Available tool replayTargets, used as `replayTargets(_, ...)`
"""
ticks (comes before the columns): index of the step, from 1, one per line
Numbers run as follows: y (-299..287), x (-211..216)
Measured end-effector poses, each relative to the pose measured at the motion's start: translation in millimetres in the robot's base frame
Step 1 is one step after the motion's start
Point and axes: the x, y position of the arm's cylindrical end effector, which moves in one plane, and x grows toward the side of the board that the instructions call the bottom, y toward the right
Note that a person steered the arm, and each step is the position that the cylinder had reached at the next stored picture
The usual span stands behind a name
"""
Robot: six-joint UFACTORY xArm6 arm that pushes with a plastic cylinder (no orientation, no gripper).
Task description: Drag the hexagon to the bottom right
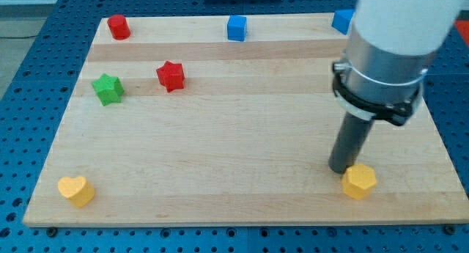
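Note:
The yellow hexagon (359, 181) lies near the board's bottom right corner. My tip (340, 169) rests on the board just to the left of the hexagon and slightly above it, touching or almost touching its upper left side. The dark rod rises from there into the grey and white arm body, which covers the board's upper right part.
A yellow heart (77, 190) lies at the bottom left. A green star (108, 89) and a red star (170, 75) lie at the upper left. A red block (119, 26) and a blue cube (236, 27) sit at the top edge; another blue block (343, 20) is partly hidden by the arm.

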Motion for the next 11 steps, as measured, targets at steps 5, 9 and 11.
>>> replayTargets(5, -6, 37)
replayTargets(9, 35, 27)
replayTargets(11, -34, -43)
